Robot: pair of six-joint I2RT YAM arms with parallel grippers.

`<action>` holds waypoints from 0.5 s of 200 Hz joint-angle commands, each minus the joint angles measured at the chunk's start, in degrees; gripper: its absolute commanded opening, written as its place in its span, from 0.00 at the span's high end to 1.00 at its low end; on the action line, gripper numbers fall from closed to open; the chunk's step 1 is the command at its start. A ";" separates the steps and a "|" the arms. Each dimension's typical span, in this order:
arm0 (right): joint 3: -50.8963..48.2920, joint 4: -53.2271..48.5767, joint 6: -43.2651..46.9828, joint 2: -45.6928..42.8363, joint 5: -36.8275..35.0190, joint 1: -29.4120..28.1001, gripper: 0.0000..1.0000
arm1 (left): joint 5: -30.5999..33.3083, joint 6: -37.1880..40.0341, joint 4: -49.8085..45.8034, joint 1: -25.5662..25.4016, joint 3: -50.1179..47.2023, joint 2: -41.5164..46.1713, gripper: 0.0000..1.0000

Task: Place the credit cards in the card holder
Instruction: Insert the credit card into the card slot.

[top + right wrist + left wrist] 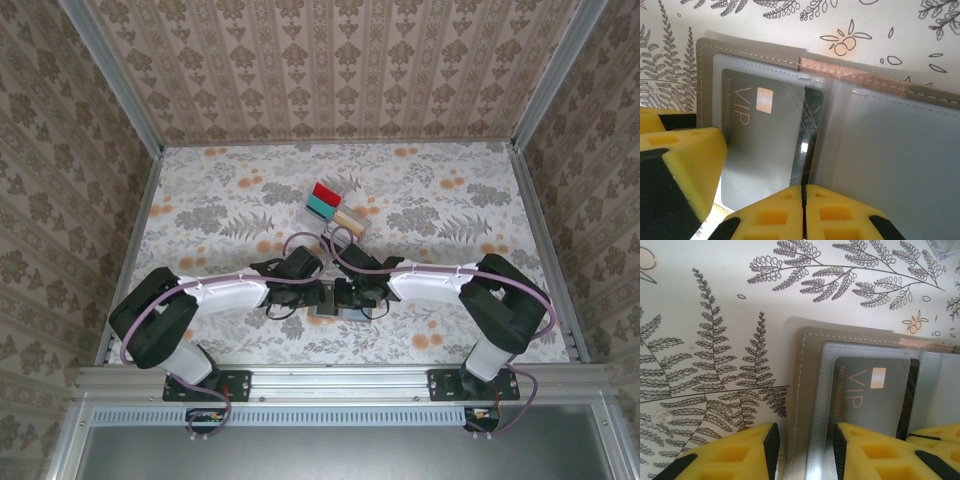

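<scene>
The flat grey-brown stitched folding card holder [707, 55] lies unfolded on the table. Both of its panels are faced with frosted clear sleeves. A dark rectangular plastic VIP card [765, 140] with a gold chip sits in the sleeve of the holder's left panel. Toward the holder's fold, a glossy black strip of the card with thin gold lines shows uncovered.

The right gripper [802, 202] stands at the holder's near edge. Its yellow fingers are pressed together with no gap, right at the end of that uncovered strip — whether the card is pinched between them cannot be told. The left gripper [804, 450] stands at the holder's left end, released, with its jaws apart. One finger is over the cloth just left of the holder and the other is over the sleeve. The stitched border lies between them.

Under the holder is a flat white tablecloth [230, 210] printed with grey ferns and orange blossoms. Walls papered in beige damask [330, 70] enclose the table beyond the holder and to both sides of it. An aluminium rail [340, 380] runs on the near side of the holder and carries both arm bases.

Beyond the holder, apart from it, stands a clear plastic slotted rack [362, 230] with a red card [325, 190], a teal card [320, 206] and a tan card [348, 219]. In the top view both wrists meet over the holder — they cover most of it.
</scene>
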State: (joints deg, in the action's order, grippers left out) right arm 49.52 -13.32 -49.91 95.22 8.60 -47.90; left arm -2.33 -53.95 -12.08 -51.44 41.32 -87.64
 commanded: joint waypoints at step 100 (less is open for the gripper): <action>-5.45 16.74 -9.13 0.21 5.78 0.14 0.90 | -1.84 -2.55 3.17 -0.06 -4.05 1.31 0.64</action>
State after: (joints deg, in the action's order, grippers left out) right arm 44.36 -0.60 -57.41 95.94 12.36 -47.20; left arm -2.94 -54.48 -9.30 -51.22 39.16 -86.61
